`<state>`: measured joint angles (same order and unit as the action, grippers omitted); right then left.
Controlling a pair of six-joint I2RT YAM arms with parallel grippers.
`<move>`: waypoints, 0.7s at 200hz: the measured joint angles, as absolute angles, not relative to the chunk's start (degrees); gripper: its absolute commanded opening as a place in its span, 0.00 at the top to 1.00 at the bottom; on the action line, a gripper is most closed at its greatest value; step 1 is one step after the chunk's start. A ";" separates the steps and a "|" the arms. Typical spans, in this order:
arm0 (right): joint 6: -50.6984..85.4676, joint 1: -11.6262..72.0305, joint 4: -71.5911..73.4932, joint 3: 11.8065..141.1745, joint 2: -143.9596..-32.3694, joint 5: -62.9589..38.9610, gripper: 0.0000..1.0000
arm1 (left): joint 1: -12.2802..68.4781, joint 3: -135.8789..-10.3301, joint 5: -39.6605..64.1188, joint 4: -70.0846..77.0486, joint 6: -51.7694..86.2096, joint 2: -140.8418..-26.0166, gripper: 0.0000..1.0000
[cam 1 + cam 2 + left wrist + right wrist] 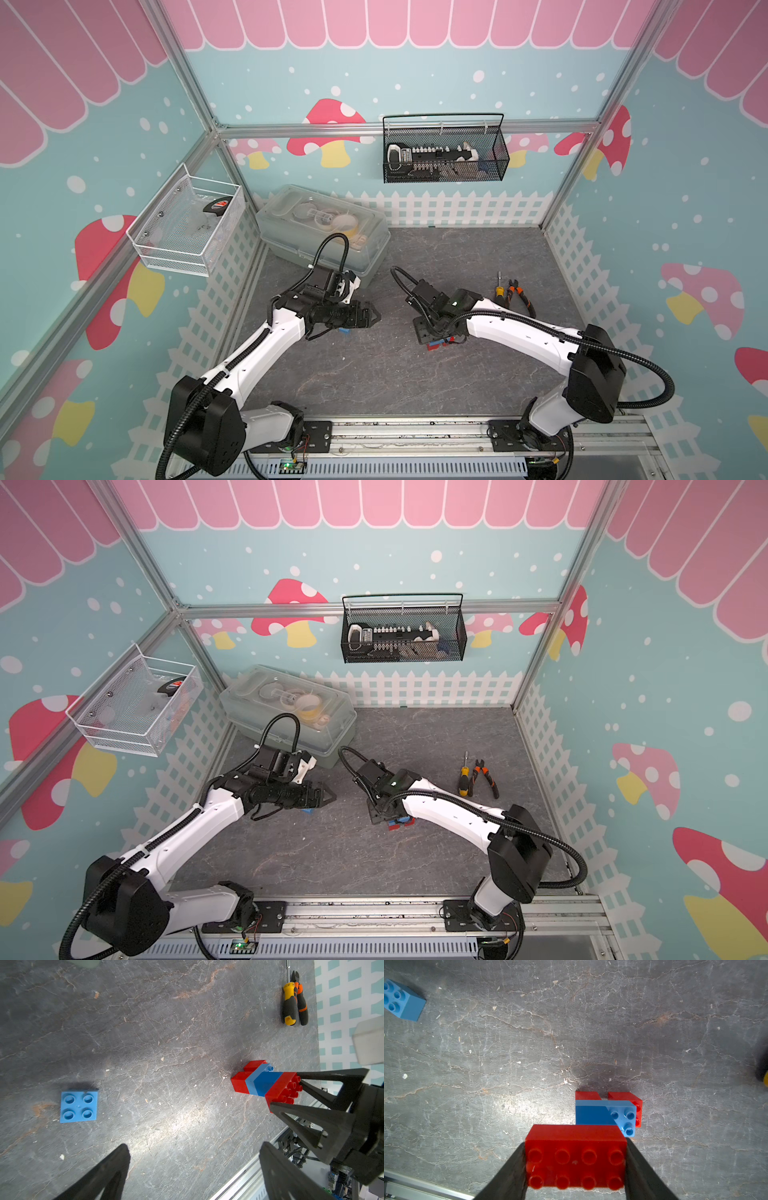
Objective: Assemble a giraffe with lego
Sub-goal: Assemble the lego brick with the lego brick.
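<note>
Gripping long red brick [575, 1136] atop giraffe [259, 1082] with right hand [576, 1167]; holding left hand [194, 1147] spread wide near loose blue brick [79, 1105].

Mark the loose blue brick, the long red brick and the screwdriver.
loose blue brick [79, 1105]: left wrist view, studded top.
long red brick [575, 1165]: right wrist view, studded top.
screwdriver [289, 1003]: left wrist view, handle.

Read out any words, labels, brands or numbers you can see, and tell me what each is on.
Nothing is legible.
Red label on tape measure in white basket: too small to read.
Markings on device in black basket: blurred.
On giraffe, blue brick, screwdriver, pliers: no print visible.
</note>
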<state>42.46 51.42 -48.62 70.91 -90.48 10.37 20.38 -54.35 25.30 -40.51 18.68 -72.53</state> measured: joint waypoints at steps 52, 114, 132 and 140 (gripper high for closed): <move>42.02 51.33 -48.90 71.13 -90.45 10.24 0.37 | 20.38 -54.35 25.28 -40.51 18.68 -72.53 0.03; 40.25 50.98 -51.09 74.50 -90.89 9.28 0.21 | 19.99 -54.35 25.10 -40.49 18.68 -71.90 0.03; 39.31 50.98 -51.22 76.71 -91.13 9.21 0.20 | 19.18 -54.35 25.08 -40.49 18.70 -71.75 0.03; 38.92 50.98 -51.33 77.60 -91.31 9.19 0.20 | 18.68 -54.35 25.08 -40.49 18.70 -71.68 0.03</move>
